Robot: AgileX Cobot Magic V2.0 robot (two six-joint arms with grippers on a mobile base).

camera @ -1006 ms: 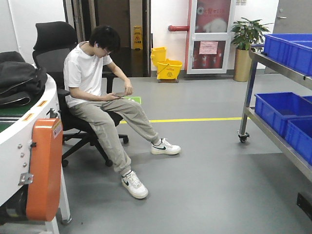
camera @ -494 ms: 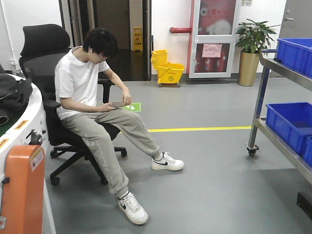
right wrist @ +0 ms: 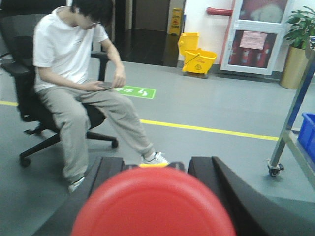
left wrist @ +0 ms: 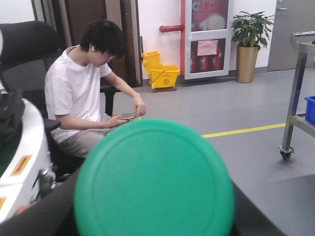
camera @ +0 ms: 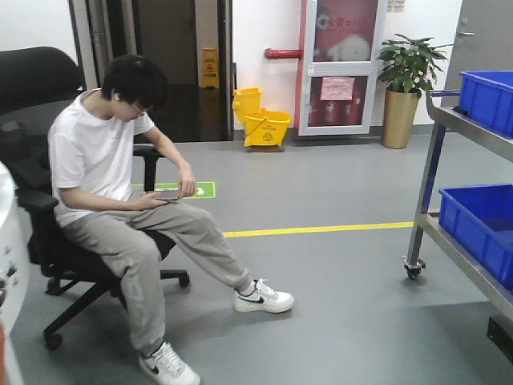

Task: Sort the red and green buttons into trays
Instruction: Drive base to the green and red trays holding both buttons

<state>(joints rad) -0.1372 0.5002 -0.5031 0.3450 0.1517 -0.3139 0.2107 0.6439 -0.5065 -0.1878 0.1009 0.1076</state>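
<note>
The green button's (left wrist: pixel 154 179) domed cap fills the lower middle of the left wrist view, very close and blurred. My left gripper (left wrist: pixel 153 209) is shut on it, with dark fingers (left wrist: pixel 42 219) showing at either side below the cap. The red button's (right wrist: pixel 153 206) cap fills the bottom of the right wrist view, with a yellow strip of its base beyond it. My right gripper (right wrist: pixel 155 169) is shut on it, one black finger (right wrist: pixel 106 174) on each side. The trays are out of view, and neither arm shows in the exterior view.
A person (camera: pixel 104 168) sits on a black office chair (camera: pixel 48 257) on the grey floor, legs stretched out. A metal wheeled rack (camera: pixel 433 233) with blue crates (camera: pixel 481 220) stands at right. A white curved machine edge (camera: pixel 6 265) is at far left. A yellow mop bucket (camera: pixel 264 127) and a plant (camera: pixel 405 80) stand by the back wall.
The exterior view has shifted: the white and orange machine has slid out at the left, and the seated person now sits further left and larger. The person's pose is unchanged.
</note>
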